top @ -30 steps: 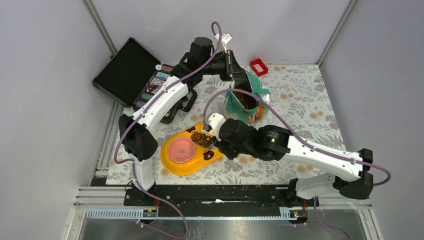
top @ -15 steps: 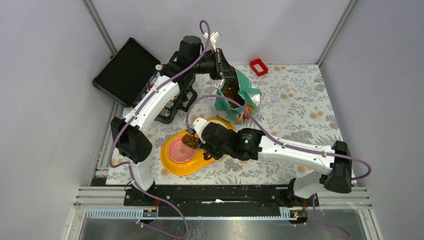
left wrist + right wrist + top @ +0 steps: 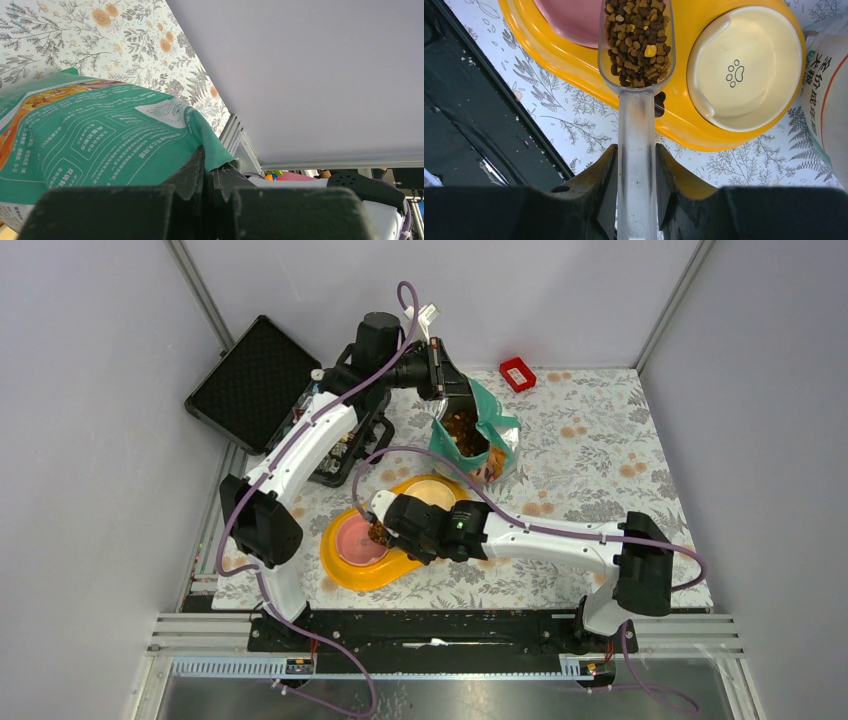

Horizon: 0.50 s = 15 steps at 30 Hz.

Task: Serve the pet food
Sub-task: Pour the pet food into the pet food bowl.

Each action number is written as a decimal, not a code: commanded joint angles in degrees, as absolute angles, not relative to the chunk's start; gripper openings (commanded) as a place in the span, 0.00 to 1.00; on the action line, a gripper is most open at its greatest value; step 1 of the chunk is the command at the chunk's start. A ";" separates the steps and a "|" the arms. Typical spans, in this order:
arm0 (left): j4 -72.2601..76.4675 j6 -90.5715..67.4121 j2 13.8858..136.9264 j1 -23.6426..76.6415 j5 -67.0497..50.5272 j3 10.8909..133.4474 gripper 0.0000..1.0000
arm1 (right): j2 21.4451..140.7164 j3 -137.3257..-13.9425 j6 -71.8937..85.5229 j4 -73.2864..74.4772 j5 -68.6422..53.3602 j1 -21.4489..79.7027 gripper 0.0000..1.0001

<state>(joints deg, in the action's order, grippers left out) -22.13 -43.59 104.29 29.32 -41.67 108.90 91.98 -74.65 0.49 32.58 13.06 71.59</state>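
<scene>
- The left hand [image 3: 210,171] is pinched shut on the top edge of the teal pouch [image 3: 100,135], with the thin bag film clamped flat between its two black fingers.
- The pouch stands upright on the table [image 3: 600,440], just behind the yellow feeder [image 3: 569,57]. Its mouth is open and turned up towards the top camera.
- Brown kibble [image 3: 636,42] shows in two places: inside the open pouch, and heaped in a clear scoop [image 3: 636,107].
- The right hand [image 3: 636,160] is part-way closed on the scoop's handle, one finger pressing each side. The handle runs straight out from between them.
- The loaded end of the scoop is above the feeder, at the right-hand rim of the pink bowl [image 3: 574,17]. Part of it is over the pink and part over the yellow between the two bowls.
- The scoop looks roughly level, and the kibble fills it to the brim; a few lighter pellets sit among the dark ones.
- The cream bowl [image 3: 764,50], marked with a paw print, sits in the feeder's other well, on the side nearer the pouch.
- The feeder lies on the floral cloth near the table's front edge, left of centre.
- A small red box [image 3: 517,373] sits at the far edge of the table, well apart from the pouch.
- An open black case [image 3: 255,380] lies at the far left corner, beside the left arm.
</scene>
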 commanded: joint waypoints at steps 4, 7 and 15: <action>-11.95 -45.86 97.91 27.59 -42.54 109.35 0.00 | 93.26 -78.60 -5.11 35.88 18.09 74.29 0.00; -11.89 -45.88 97.70 27.52 -42.58 109.32 0.00 | 93.82 -81.19 -6.46 37.11 19.79 75.83 0.00; -12.45 -45.71 97.21 27.08 -42.65 109.36 0.00 | 97.08 -83.99 -8.09 39.54 22.14 76.92 0.00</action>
